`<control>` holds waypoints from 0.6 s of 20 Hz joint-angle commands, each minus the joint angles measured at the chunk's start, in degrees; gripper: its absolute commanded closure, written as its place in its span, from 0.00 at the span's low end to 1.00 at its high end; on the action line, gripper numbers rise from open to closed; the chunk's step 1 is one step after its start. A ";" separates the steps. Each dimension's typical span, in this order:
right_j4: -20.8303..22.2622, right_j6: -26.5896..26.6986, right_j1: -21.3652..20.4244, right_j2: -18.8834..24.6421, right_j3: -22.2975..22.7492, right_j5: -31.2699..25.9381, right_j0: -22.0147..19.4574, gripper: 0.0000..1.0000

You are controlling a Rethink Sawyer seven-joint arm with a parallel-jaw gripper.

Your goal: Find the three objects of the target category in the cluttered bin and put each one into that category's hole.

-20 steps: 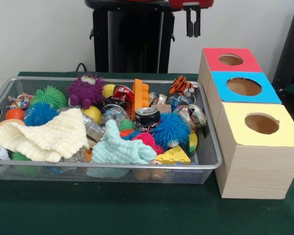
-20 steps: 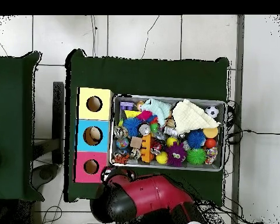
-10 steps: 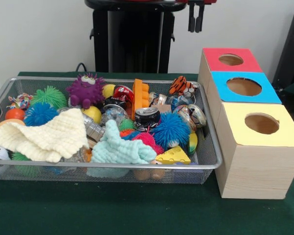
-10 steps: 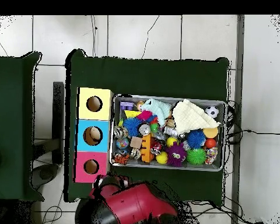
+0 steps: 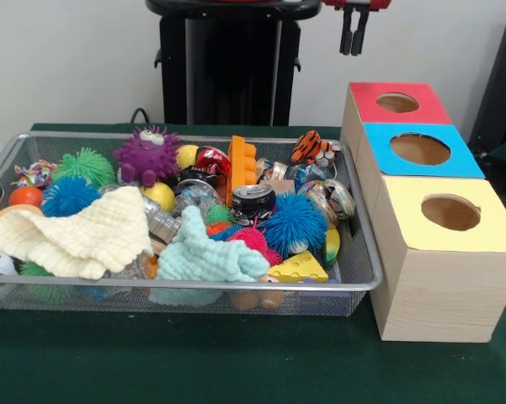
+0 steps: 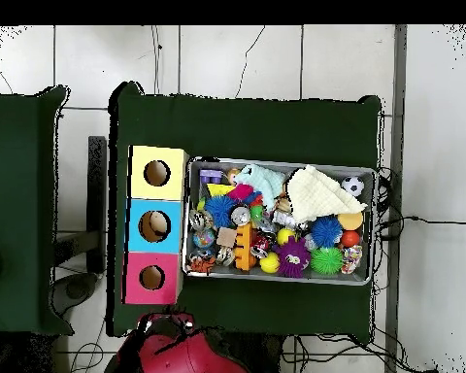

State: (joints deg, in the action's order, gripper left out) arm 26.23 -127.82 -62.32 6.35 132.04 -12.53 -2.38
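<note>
The wire mesh bin (image 5: 151, 289) sits on the green table, full of toys; it also shows in the overhead view (image 6: 276, 162). In it lie a purple fuzzy monster (image 5: 147, 154), an orange block (image 5: 238, 167), a crushed can (image 5: 253, 202), a blue spiky ball (image 5: 295, 224), a cheese wedge (image 5: 297, 268), a tiger toy (image 5: 310, 146), a cream knitted cloth (image 5: 84, 231) and a mint cloth (image 5: 206, 257). My gripper (image 5: 354, 52) hangs closed and empty at the top edge, high behind the red box. In the overhead view only the red arm (image 6: 179, 352) shows, drawn back off the table.
Three wooden boxes stand in a row beside the bin, each with a round hole: red lid (image 5: 366, 97), blue lid (image 5: 379, 139), yellow lid (image 5: 404, 219). The black pedestal (image 5: 227, 67) stands behind the bin. A second green table (image 6: 18, 204) is at the overhead view's left.
The gripper has shifted sideways along the top edge to above the red box. In the overhead view the arm has drawn back away from the table.
</note>
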 commanded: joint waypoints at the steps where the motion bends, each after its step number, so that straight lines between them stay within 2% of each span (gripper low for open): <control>1: -2.21 -12.66 6.09 -7.32 -1.30 7.14 -0.21 1.00; 7: -3.13 -10.32 9.68 -8.63 -1.05 13.26 0.19 1.00; 9: -3.19 -9.51 10.86 -8.44 -1.00 14.58 -0.64 1.00; 12: -1.81 -6.97 12.88 -6.28 -2.36 15.41 -4.26 1.00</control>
State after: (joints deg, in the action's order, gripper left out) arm 25.07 -127.84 -55.11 0.06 132.01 -0.19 -2.80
